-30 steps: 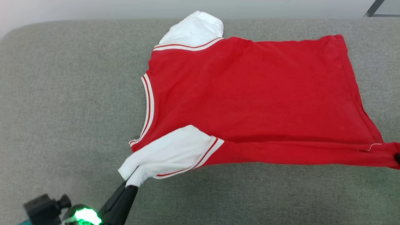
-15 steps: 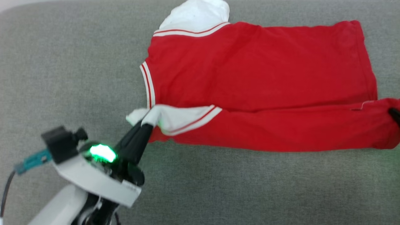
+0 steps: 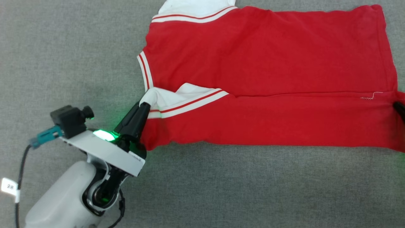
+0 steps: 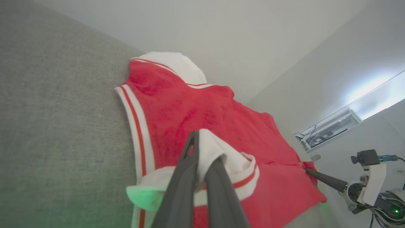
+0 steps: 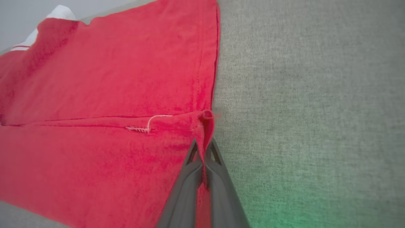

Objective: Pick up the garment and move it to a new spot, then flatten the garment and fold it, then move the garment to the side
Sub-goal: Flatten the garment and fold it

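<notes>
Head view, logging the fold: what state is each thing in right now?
garment: lying on the grey surface, near long side folded over onto the body.
left gripper: shut on the white sleeve.
right gripper: shut on the hem corner.

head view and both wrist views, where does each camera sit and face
Head view: on the head, looking down at the shirt on grey fabric; left gripper and forearm show, right gripper at right edge.
Left wrist view: on that wrist, facing across the shirt; own fingers pinch the white sleeve.
Right wrist view: on that wrist, facing the hem its fingers pinch.
Shared: head and left wrist views show the right gripper.
</notes>
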